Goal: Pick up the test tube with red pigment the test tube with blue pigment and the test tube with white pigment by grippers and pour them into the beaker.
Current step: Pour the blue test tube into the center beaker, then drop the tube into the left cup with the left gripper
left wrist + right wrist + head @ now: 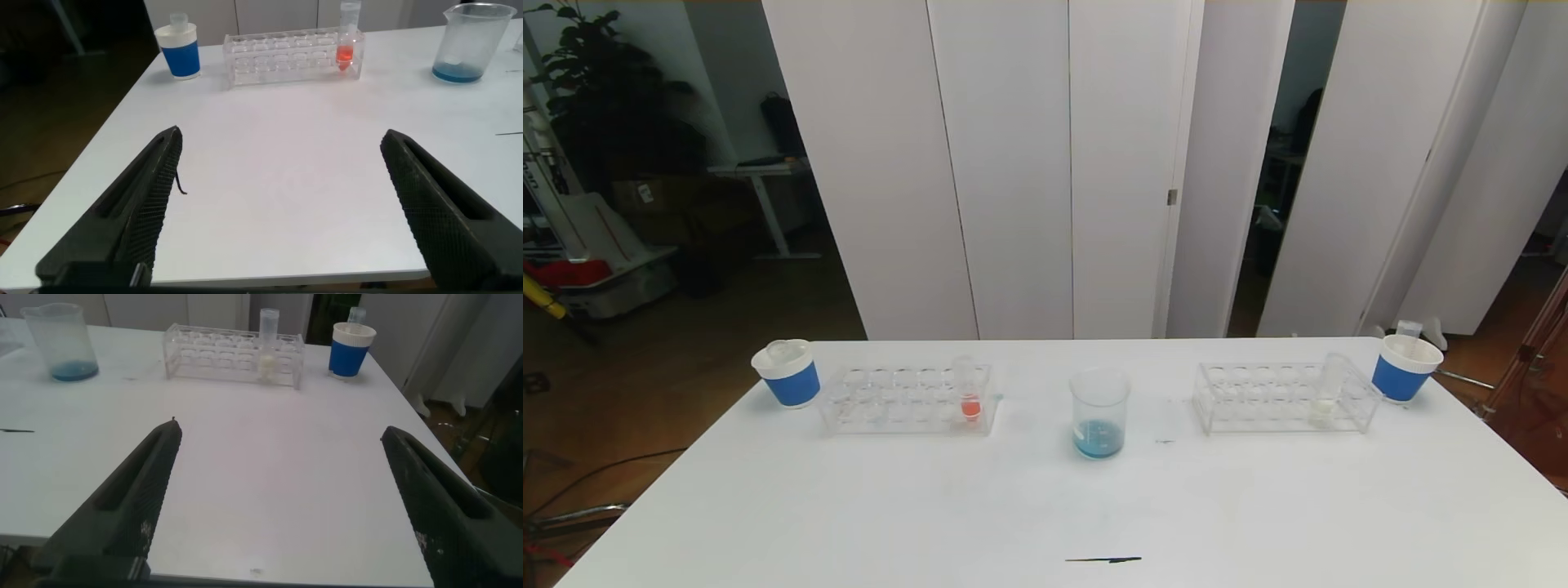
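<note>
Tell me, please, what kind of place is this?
Probably a mock chemistry bench set up in an office or lab room. A white table holds a clear beaker with blue liquid and two test tube racks; white partition panels stand behind.

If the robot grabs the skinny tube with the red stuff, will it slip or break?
The test tube with red pigment looks smooth and clear like glass, so it may well be slippery and probably fragile if squeezed hard. It holds only a little liquid, so it is likely light. Slim, it would likely roll or tip outside its rack.
</note>
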Motion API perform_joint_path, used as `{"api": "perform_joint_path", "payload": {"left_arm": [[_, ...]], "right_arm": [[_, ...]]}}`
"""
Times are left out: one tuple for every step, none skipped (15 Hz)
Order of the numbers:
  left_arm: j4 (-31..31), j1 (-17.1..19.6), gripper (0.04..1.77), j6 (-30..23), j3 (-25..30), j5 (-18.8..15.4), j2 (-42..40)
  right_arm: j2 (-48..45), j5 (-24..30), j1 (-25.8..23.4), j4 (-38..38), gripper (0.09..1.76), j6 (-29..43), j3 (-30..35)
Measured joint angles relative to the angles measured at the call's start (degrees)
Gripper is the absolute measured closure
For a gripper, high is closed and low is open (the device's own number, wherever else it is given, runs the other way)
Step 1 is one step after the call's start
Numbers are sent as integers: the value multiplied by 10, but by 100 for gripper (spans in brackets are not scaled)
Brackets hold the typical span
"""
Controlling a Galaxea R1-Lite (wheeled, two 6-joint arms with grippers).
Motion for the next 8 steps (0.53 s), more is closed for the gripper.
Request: {"api": "perform_joint_path", "payload": {"left_arm": [[0, 0, 7, 0, 0, 0, 0], [0, 0, 7, -4, 1, 1, 0], [0, 0, 7, -4, 1, 1, 0], [0, 0, 7, -5, 1, 1, 0], [0, 0, 7, -5, 1, 1, 0], [0, 0, 7, -5, 1, 1, 0], [0, 0, 7, -5, 1, 1, 0], [0, 0, 7, -5, 1, 1, 0]], "right_arm": [[0, 0, 0, 0, 10, 0, 0], [0, 0, 0, 0, 10, 0, 0], [0, 0, 0, 0, 10, 0, 0], [0, 0, 0, 0, 10, 0, 0], [0, 0, 0, 0, 10, 0, 0], [0, 0, 0, 0, 10, 0, 0], [0, 0, 0, 0, 10, 0, 0], [0, 0, 0, 0, 10, 0, 0]]}}
